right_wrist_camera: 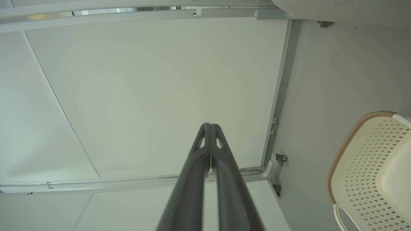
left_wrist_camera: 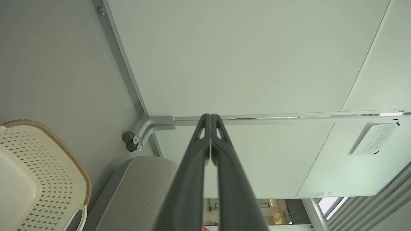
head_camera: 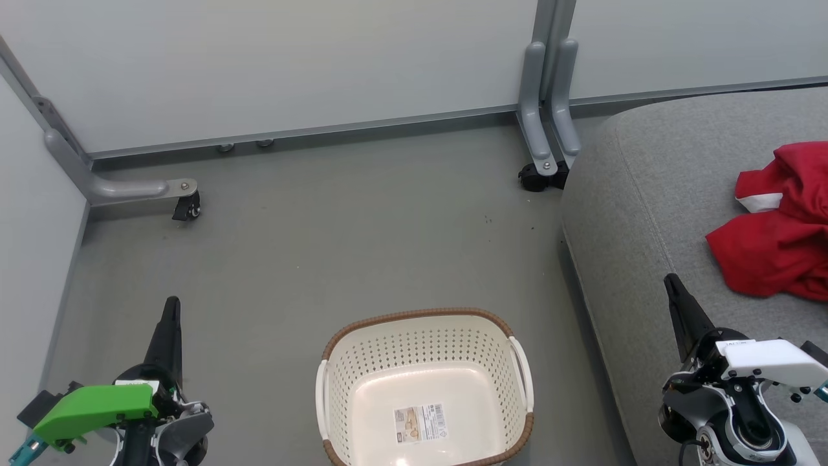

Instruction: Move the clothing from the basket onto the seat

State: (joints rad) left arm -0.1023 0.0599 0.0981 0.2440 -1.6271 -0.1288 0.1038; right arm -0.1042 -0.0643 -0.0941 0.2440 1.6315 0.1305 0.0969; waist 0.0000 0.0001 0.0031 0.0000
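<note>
The red clothing, with a white patch showing, lies crumpled on the grey seat at the right. On the floor at bottom centre stands the cream basket with a brown rim; a label lies on its bare bottom. The left gripper is shut at the lower left, well left of the basket, nothing between its fingers. At the lower right the right gripper is shut over the seat's front edge, left of the clothing. Both wrist views show shut fingers, left gripper and right gripper, plus the basket.
White partition panels on grey wheeled feet wall in the grey floor behind and to the left. The seat rises close to the basket's right side.
</note>
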